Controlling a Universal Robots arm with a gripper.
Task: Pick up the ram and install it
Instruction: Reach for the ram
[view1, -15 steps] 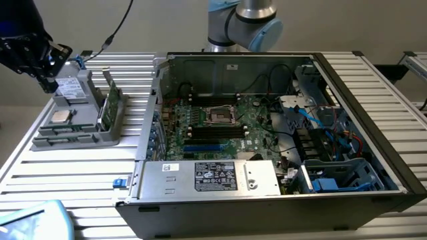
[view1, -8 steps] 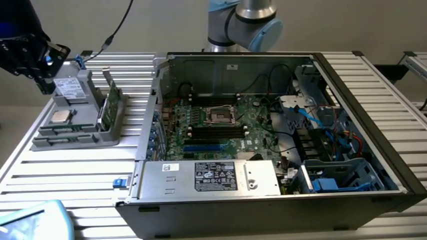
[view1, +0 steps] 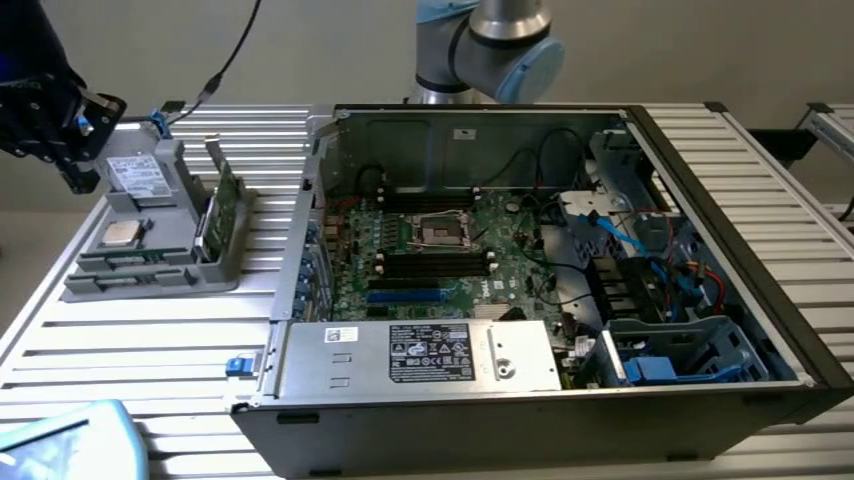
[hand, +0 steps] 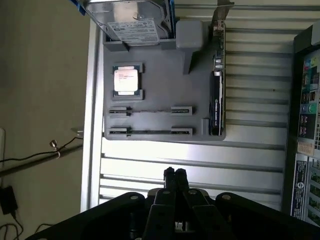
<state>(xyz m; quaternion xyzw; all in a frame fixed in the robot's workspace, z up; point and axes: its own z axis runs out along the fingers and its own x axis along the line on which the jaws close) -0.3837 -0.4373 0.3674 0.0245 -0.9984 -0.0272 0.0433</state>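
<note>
My hand (hand: 175, 176) is closed, empty, over the slatted surface (hand: 190, 155). Ram (hand: 150, 132) sits edge-on in the grey tray (hand: 160, 75). Drive label (hand: 134, 29) is illegible.

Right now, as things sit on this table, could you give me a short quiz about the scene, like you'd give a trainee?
1. True or false: the hand is clutching a part.
2. Which small square thing lies flat in the grey tray? A) a battery B) a silver processor chip C) a coin
3. Fill in: the computer case lies with its side ___, so the motherboard shows.
Key: 1 false, its fingers are pressed together on nothing. 2 B. 3 open.
</note>
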